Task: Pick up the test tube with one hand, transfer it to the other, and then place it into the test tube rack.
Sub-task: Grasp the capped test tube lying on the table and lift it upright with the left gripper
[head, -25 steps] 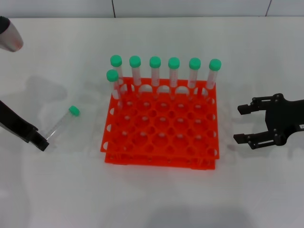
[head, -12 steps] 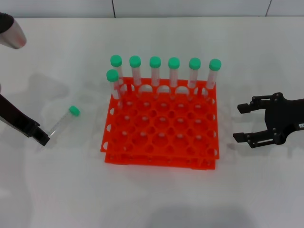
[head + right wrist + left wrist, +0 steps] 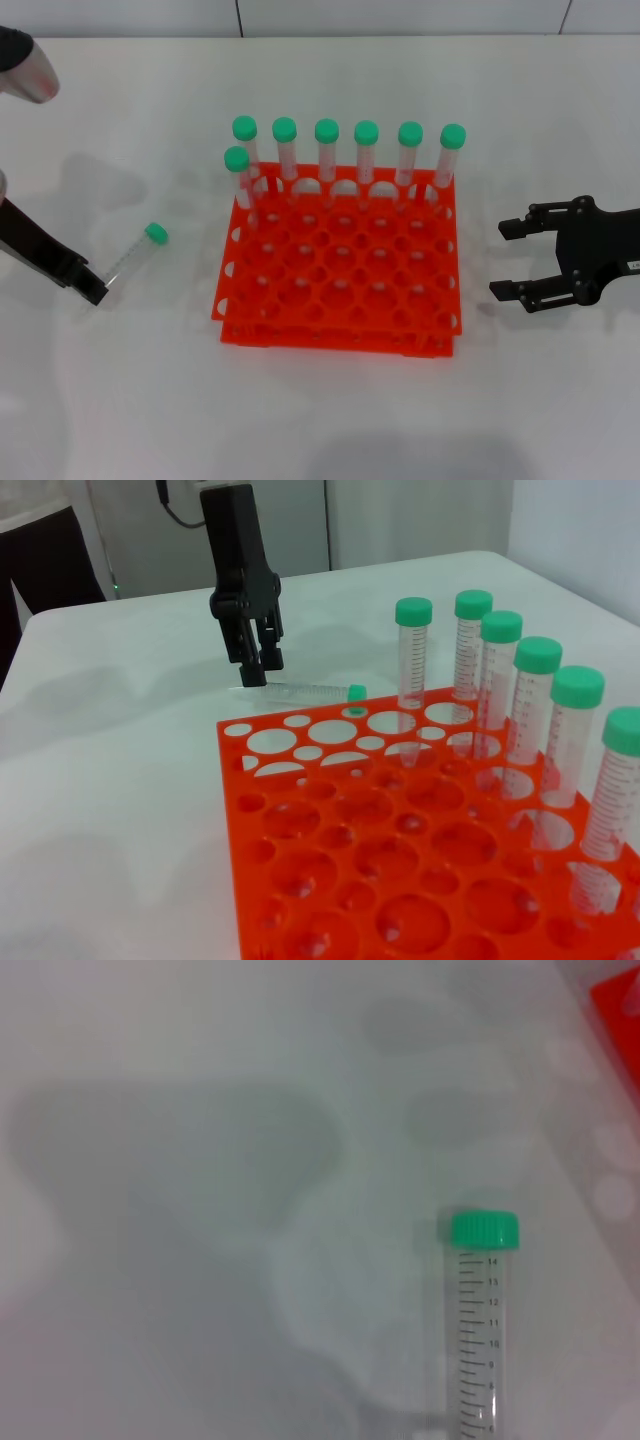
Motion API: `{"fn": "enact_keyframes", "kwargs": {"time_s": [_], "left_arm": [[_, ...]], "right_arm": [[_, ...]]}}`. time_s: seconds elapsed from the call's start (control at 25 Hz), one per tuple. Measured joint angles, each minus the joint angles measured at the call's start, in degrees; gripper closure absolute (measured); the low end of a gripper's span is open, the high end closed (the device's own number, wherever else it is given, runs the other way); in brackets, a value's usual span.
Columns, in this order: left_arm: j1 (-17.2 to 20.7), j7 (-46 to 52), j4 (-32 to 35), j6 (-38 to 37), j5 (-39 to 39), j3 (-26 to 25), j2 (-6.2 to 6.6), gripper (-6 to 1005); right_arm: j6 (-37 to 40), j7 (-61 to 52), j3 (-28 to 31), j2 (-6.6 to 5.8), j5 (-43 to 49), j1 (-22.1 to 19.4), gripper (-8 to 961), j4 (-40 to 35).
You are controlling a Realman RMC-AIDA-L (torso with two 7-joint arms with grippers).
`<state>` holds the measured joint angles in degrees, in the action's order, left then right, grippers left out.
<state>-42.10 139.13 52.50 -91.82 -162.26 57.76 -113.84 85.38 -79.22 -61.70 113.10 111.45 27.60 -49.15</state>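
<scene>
The slim clear plastic test tube with a green screw cap (image 3: 133, 256) lies flat near the white tabletop's (image 3: 330, 420) left edge beside the bright orange square plastic rack (image 3: 340, 268), the left black two-finger gripper (image 3: 92, 289) poised narrow-jawed at its bottom tip, where an end pinch risks rolling it away, while the right black two-finger gripper (image 3: 508, 259) waits wide open near the right edge.

head: down over test tube rack (image 3: 338, 262) | left wrist: close, probably straight down on table | right wrist: low across rack
</scene>
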Motion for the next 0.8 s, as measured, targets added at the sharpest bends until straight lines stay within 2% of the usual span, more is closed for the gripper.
{"fn": "enact_keyframes", "kwargs": {"time_s": [0.52, 0.72, 0.8], "left_arm": [[-0.27, 0.35, -0.2, 0.33, 0.02, 1.5, -0.59, 518], [-0.09, 0.57, -0.32, 0.49, 0.01, 1.51, -0.59, 667], [-0.22, 0.59, -0.94, 0.63, 0.0, 1.55, -0.59, 662]], "right_arm": [[0.09, 0.04, 0.0, 0.11, 0.0, 0.0, 180, 0.11], [0.26, 0.04, 0.0, 0.38, 0.0, -0.07, 180, -0.01], [0.26, 0.04, 0.0, 0.42, 0.0, -0.09, 181, -0.01]]}}
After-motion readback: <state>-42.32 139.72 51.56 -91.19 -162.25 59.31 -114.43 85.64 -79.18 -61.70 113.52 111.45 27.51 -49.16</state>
